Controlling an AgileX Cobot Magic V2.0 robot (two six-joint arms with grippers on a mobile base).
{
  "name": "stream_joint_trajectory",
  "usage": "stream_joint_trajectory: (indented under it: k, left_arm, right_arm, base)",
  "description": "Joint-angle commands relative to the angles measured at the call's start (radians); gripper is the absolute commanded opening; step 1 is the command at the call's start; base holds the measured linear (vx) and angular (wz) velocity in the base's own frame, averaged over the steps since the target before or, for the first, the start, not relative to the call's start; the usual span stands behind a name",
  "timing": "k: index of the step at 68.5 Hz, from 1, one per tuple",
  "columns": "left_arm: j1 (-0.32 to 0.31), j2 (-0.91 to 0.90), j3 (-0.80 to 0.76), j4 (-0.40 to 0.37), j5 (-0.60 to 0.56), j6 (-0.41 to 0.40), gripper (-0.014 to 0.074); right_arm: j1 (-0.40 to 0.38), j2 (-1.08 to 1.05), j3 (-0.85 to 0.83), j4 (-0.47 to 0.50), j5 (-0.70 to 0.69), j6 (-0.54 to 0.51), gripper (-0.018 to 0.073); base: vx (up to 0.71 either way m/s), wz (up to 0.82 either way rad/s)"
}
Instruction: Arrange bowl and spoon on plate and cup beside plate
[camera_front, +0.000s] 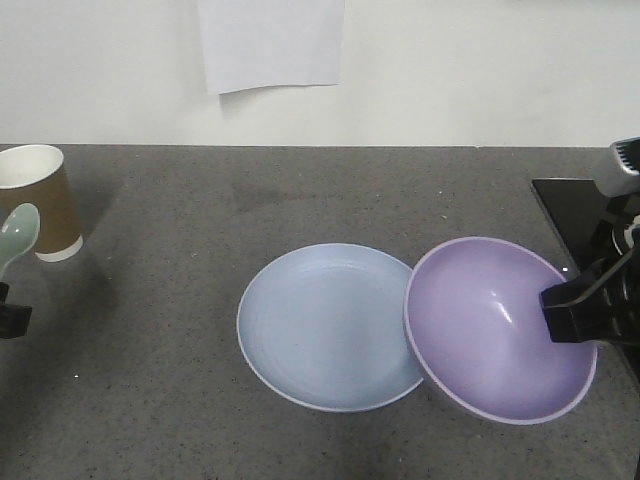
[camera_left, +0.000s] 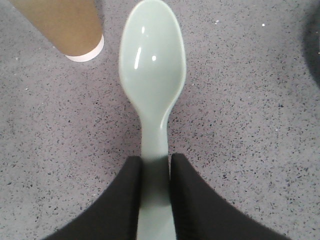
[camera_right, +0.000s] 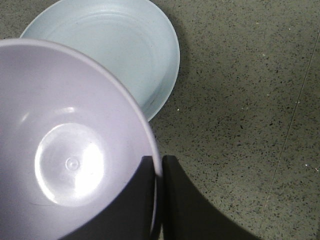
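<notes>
1. The left pincer (camera_left: 155, 167) has its two black fingers pressed onto the slim handle of the spoon (camera_left: 152, 75), pinching it from both sides. The handle runs straight out between them.
2. Just ahead of those fingers the spoon's oval head points away from the pincer, hollow side up, over the speckled grey table (camera_left: 250, 125).
3. Farther ahead and off to the left of the spoon's head, the cup (camera_left: 65, 25) stands upright on its white base band, apart from the spoon.
4. The right pincer (camera_right: 159, 172) is clamped on the rim of the bowl (camera_right: 65, 150), one finger inside the wall and one outside.
5. From that grip the bowl spreads away from the pincer. It is tilted, and its inside is bare and glossy.
6. Beyond the bowl, on the side away from the pincer, the plate (camera_right: 110, 45) lies flat on the table. The bowl's far rim overlaps the plate's edge, but I cannot tell whether they touch.
7. Farthest off, a white sheet of paper (camera_front: 270, 40) hangs on the wall behind the table.
</notes>
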Motion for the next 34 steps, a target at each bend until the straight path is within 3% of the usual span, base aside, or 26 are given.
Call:
stream_joint_trajectory:
  k: [1,34]
  left_arm:
    - [-0.003,-0.017,-0.024,-0.002,-0.053,-0.002,0.0093]
    - [-0.003,-0.017,-0.024,-0.002,-0.053,-0.002,0.0093]
  right_arm:
    - [0.002,-0.017,-0.025,0.015,-0.054,0.002,-0.0003]
    - [0.002,-0.017,-0.025,0.015,-0.054,0.002,-0.0003]
  base:
    - [0.00,0.00]
    - [0.00,0.00]
